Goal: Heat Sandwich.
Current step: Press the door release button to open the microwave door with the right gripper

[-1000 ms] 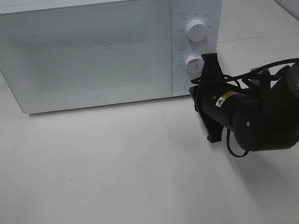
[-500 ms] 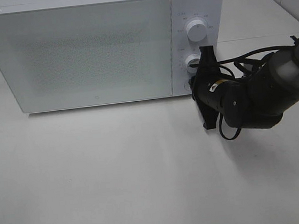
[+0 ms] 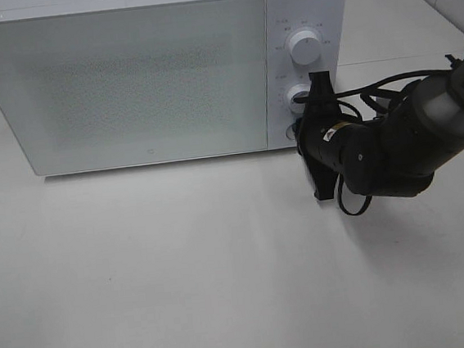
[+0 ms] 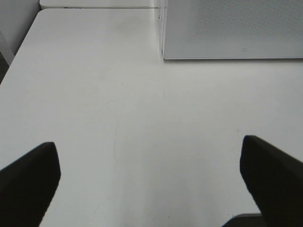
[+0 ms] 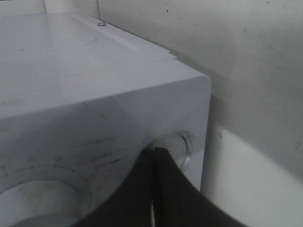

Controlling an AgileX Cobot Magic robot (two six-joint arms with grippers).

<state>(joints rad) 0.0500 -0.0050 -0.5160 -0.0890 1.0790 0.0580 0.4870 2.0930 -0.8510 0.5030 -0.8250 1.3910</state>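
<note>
Little settled so far, judging by the closed microwave (image 3: 124,77) filling the upper left of the high view. No sandwich visible in any view (perhaps inside already, impossible to tell). Right gripper (image 5: 155,151) pinched closed on nothing, tips at the rim of the round button (image 5: 183,144) at the panel's bottom corner, under the lower knob (image 3: 298,96). Left gripper (image 4: 149,144) spread wide and empty above the table (image 4: 118,94). Likely remaining: pressing that button, then whatever follows the door release.

Right gripper (image 3: 298,129) is seen shut, jaws pressed together, its arm (image 3: 425,131) bent in from the right side. Left gripper (image 4: 151,175) is seen wide open, fingers (image 4: 28,182) spread far apart.
</note>
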